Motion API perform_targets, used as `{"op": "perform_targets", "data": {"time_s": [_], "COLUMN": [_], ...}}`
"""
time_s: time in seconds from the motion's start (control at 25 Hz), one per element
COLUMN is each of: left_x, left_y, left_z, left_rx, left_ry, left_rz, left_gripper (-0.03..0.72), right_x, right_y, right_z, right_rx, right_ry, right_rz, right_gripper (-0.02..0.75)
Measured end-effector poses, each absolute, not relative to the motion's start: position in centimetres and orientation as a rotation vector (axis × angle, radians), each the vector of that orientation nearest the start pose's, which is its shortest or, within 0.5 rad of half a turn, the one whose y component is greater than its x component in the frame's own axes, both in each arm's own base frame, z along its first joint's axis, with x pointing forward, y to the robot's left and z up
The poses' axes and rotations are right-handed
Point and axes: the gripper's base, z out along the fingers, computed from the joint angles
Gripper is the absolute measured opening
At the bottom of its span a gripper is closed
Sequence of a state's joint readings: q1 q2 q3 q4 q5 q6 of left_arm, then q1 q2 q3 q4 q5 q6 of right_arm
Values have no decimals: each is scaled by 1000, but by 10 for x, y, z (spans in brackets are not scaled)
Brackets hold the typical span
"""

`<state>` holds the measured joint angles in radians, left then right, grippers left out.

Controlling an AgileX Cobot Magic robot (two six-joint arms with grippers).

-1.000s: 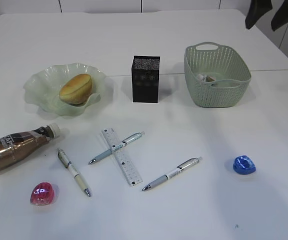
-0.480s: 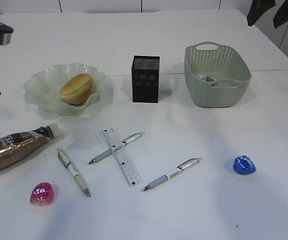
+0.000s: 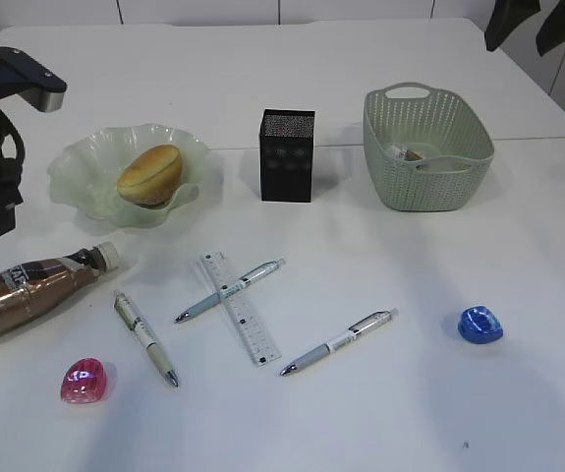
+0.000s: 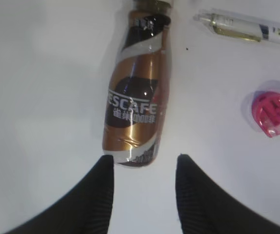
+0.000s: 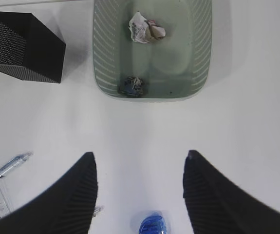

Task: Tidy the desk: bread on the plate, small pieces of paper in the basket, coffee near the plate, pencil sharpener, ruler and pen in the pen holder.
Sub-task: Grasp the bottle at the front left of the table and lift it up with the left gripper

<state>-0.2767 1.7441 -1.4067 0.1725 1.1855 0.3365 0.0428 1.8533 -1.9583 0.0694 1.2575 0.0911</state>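
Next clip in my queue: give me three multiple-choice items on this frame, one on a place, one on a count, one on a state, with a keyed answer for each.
1. Where is the bread?
A. in the basket
B. on the plate
C. beside the ruler

2. How many pens lie on the table?
A. one
B. two
C. three

3. How does the coffee bottle stand?
A. lying on its side
B. upright
C. held in a claw

Answers:
1 B, it rests on the green plate.
2 C, three pens around the ruler.
3 A, it lies flat ahead of the open left claw.
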Motion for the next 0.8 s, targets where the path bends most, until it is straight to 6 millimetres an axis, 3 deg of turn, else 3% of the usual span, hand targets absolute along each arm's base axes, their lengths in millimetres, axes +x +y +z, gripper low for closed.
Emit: {"op": "perform_targets", "data": {"time_s": [0.2,0.52,0.8], "left_x": [343,352,362], "left_y": [-83,-84,-85], "left_z": [265,254,227], "left_rx": [970,1005,1055], "left_ry": [2784,2751,2807], "left_rz": [245,236,266], "left_gripper": [314,586,596], "right_x": [401,401,401], "right_y": [23,23,23], "right_z": [373,373,373], "right_rx": [70,70,70], "right_ry": [2638,2638,2638], "right_rz": [140,140,140], "right_gripper": [447,447,447]}}
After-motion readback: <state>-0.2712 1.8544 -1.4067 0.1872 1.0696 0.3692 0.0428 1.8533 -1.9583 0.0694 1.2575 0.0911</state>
